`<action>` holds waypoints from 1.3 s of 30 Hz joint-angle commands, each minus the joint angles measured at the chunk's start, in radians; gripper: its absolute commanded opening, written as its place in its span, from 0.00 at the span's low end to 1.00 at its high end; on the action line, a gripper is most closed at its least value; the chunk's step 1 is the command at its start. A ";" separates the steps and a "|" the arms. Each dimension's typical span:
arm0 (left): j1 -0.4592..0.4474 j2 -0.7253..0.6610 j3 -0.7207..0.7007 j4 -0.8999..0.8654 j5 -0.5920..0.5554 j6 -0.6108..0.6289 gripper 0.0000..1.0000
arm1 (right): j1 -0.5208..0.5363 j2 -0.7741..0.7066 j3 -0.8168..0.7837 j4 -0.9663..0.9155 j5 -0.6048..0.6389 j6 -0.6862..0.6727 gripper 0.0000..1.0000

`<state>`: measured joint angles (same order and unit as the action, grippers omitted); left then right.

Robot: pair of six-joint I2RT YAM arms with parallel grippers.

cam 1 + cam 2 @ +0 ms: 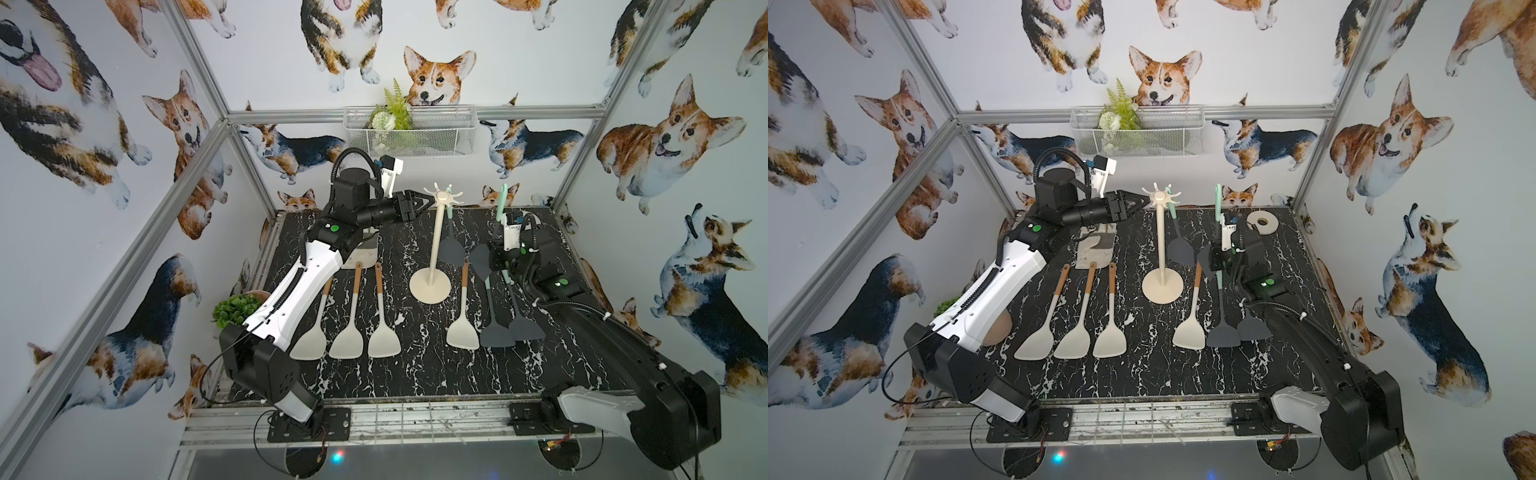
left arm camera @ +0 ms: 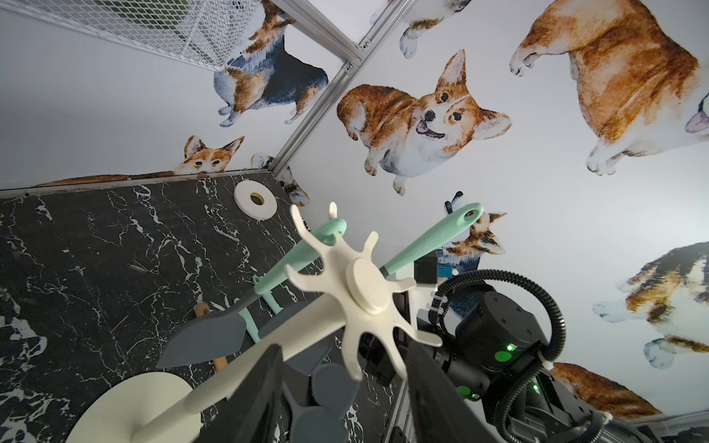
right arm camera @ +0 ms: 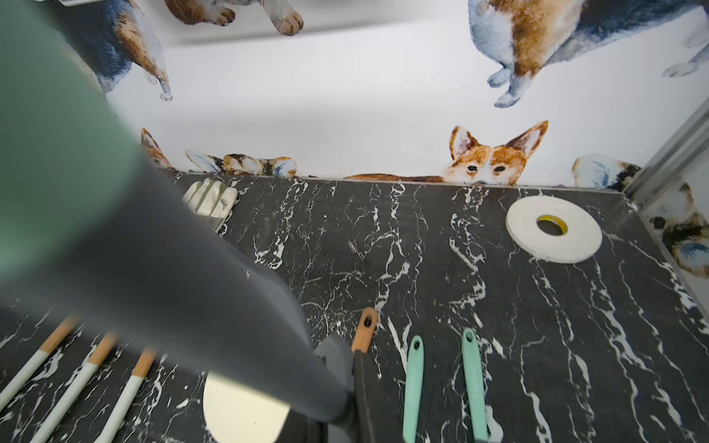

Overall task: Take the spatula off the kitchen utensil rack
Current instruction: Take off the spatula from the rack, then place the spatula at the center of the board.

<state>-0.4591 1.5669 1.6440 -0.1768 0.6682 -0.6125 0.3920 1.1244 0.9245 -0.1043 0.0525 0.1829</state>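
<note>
1. Top views, left arm: we log it reaching up from the front-left base, upper link sloping, forearm level, wrist aimed at the crown of the kitchen utensil rack (image 1: 436,232).
2. Left gripper (image 1: 431,202): its tips sit at the top of the pole, just under the star of hooks. In the left wrist view we see the jaws parted to a middling gap, with the pole behind the left finger, not between the two. We cannot tell whether either finger touches the pole. The jaws hold nothing.
3. Right arm: we log it lying low from the front-right base along the right side of the table (image 1: 395,382), wrist bent up just right of the rack.
4. Right gripper (image 1: 496,258): jaws closed narrow on the held spatula (image 1: 503,203), mint handle standing up and grey blade down. In the right wrist view the spatula is a blurred mint-and-grey mass across the lens.
5. Held spatula, location: off the rack, clear of the hooks, just right of the pole. We cannot tell whether its blade touches the table.
6. Hanging spatula (image 1: 451,249): mint loop on a hook, grey blade dangling beside the pole, near the held blade but apart.
7. Rack: upright, disc base flat on the table at centre.
8. Lying flat: four cream spatulas (image 1: 384,338) and two grey spatulas (image 1: 496,334). A tape roll (image 1: 1261,221) sits at rear right.
</note>
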 commanded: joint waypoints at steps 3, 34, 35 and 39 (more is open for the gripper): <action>0.042 -0.079 -0.064 0.017 0.025 0.088 0.63 | -0.008 -0.087 -0.032 -0.108 -0.253 0.000 0.00; -0.251 -0.203 -0.278 0.204 0.257 0.334 0.62 | 0.320 -0.018 -0.021 -0.127 -0.803 0.077 0.00; -0.255 -0.195 -0.275 0.212 0.255 0.330 0.61 | 0.320 -0.018 -0.021 -0.128 -0.803 0.077 0.00; -0.257 -0.161 -0.247 0.213 0.251 0.297 0.38 | 0.320 -0.021 -0.018 -0.142 -0.791 0.069 0.00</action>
<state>-0.7128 1.3811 1.3655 -0.0189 0.8871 -0.2802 0.7128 1.1080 0.9051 -0.2493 -0.7551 0.2573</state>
